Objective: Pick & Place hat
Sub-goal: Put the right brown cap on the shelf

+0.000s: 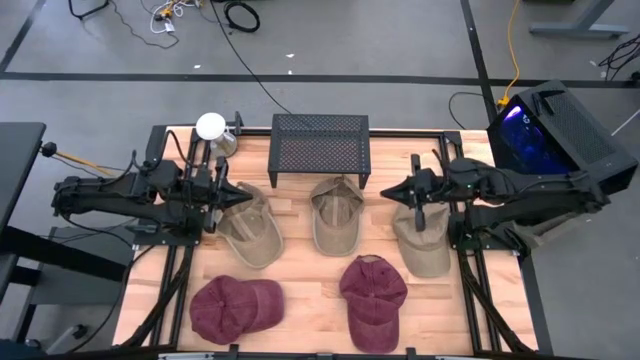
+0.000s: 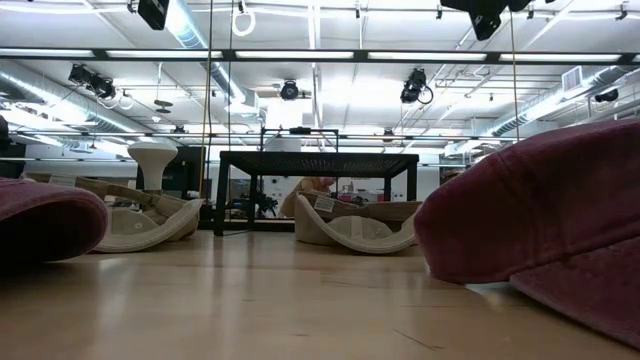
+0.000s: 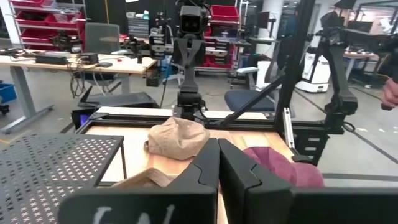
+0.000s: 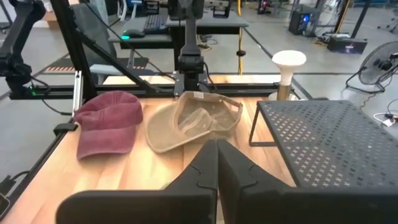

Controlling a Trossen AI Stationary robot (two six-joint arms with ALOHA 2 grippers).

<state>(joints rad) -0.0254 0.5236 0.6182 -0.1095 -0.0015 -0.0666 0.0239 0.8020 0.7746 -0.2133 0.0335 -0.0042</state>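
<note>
Five hats are laid on the wooden worktop. Three tan ones are ranged across its middle: the left tan hat near the left edge, the middle tan hat just in front of the black mesh stand set at the far edge, and the right tan hat near the right edge. Two maroon ones are placed along the near edge: the left maroon hat toward the near left corner and the right maroon hat nearer the centre. A white mushroom-shaped lamp is stood at the far left corner.

The left gripper is held above the far end of the left tan hat, its jaws pressed fully together with nothing between them. The right gripper is held above the far end of the right tan hat, pointed toward the worktop's middle, its jaws likewise closed completely and empty. No hat is gripped by either arm.
</note>
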